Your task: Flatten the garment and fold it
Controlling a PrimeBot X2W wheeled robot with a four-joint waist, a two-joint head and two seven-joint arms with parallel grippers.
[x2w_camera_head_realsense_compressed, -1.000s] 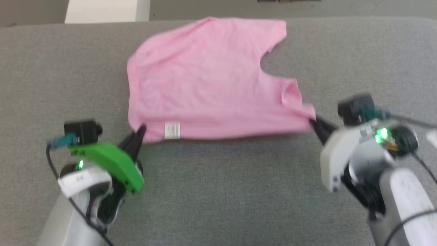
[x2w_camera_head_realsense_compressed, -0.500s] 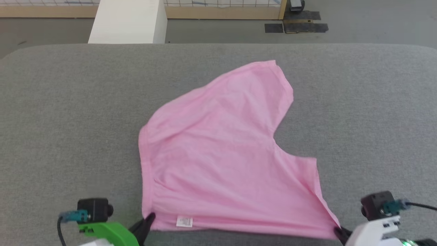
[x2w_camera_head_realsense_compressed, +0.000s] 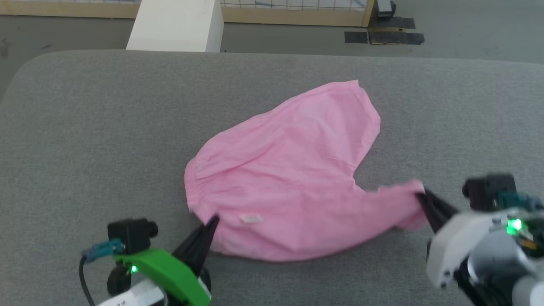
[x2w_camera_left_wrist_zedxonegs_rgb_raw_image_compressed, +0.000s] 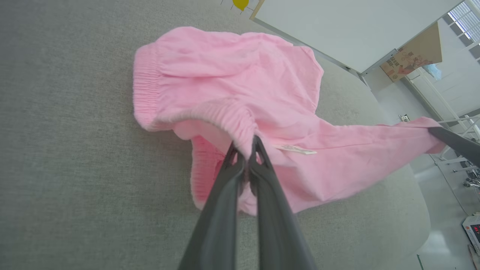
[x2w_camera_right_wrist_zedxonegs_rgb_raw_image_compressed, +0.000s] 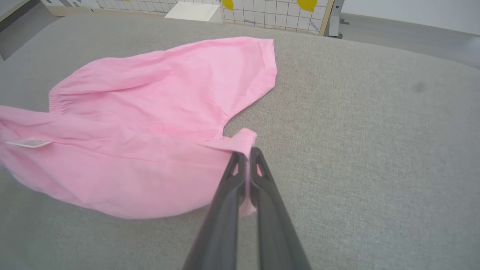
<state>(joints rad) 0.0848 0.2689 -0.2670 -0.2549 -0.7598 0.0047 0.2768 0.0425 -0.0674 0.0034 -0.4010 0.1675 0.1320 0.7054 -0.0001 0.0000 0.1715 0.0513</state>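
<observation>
PrimeBot X2W's left hand (x2w_camera_head_realsense_compressed: 211,222) is closed tight on the near corner of the gathered waistband (x2w_camera_left_wrist_zedxonegs_rgb_raw_image_compressed: 144,82) of the garment (x2w_camera_head_realsense_compressed: 289,178). Its two dark fingers are pressed together with pink cloth pinched between them, and the small white label (x2w_camera_head_realsense_compressed: 250,219) sits just beside the fingertips. The right hand (x2w_camera_head_realsense_compressed: 420,196), equally closed, nips the hem corner of one short leg, a fold of cloth caught between its fingers. The pink shorts stretch between the two hands across the middle of the grey cloth-covered table (x2w_camera_head_realsense_compressed: 85,127), nearer its far edge than its near one. The left hand stands toward the near left, the right hand toward the near right. The edge slung between the two grips is raised off the table and sags in a loose, rumpled curve, while the rest of the garment lies on the table beyond the hands. The waistband runs away from the left hand toward the far edge, bunched and partly turned over on itself. The second leg lies wrinkled on the table, its hem pointing to the far edge, well apart from both hands. A white block (x2w_camera_head_realsense_compressed: 178,25) stands on the floor past the far edge
</observation>
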